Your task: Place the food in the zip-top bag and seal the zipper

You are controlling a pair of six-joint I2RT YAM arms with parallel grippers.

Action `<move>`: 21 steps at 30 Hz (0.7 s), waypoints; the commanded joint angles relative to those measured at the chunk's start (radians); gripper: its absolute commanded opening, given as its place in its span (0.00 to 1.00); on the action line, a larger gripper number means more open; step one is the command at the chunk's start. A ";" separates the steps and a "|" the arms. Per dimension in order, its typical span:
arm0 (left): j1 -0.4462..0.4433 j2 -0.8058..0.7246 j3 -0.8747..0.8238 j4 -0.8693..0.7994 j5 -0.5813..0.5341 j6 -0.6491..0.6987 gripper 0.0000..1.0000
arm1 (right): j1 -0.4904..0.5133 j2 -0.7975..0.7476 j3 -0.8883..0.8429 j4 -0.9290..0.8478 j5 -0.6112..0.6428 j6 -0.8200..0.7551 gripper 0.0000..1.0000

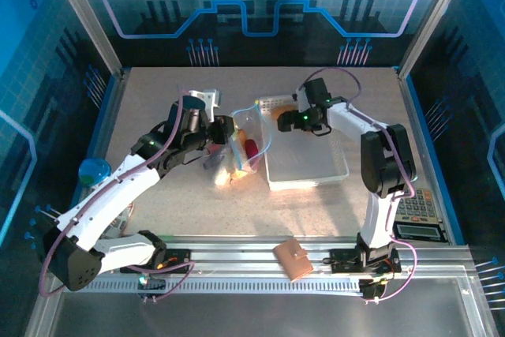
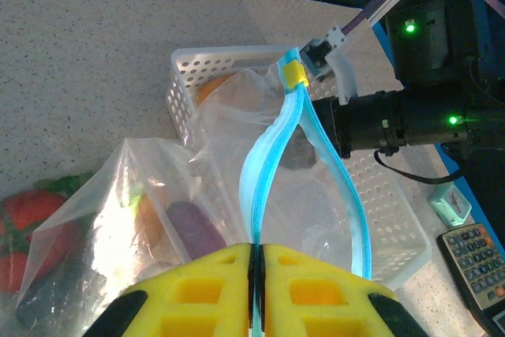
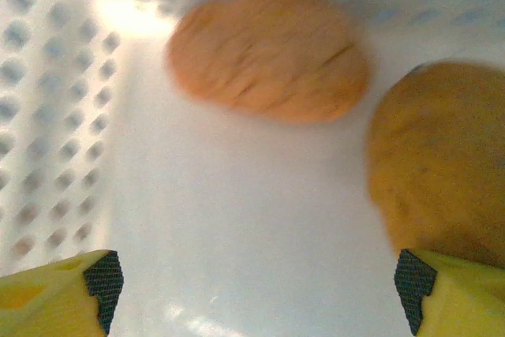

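While inside the basket (image 3: 237, 219), food (image 3: 268, 57) just beyond right fingers (image 3: 55, 301).

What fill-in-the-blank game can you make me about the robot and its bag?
1. The left gripper is shut on the zipper, which is coloured ___.
2. The zipper's slider is coloured ___.
3. The right gripper has its jaws wide ___ over the basket.
4. Below it lie ___ foods.
Missing words: blue; yellow; open; two.
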 commanded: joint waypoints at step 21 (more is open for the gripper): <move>0.020 -0.041 -0.027 0.009 -0.002 0.004 0.12 | -0.010 -0.013 0.062 -0.138 0.203 -0.076 0.93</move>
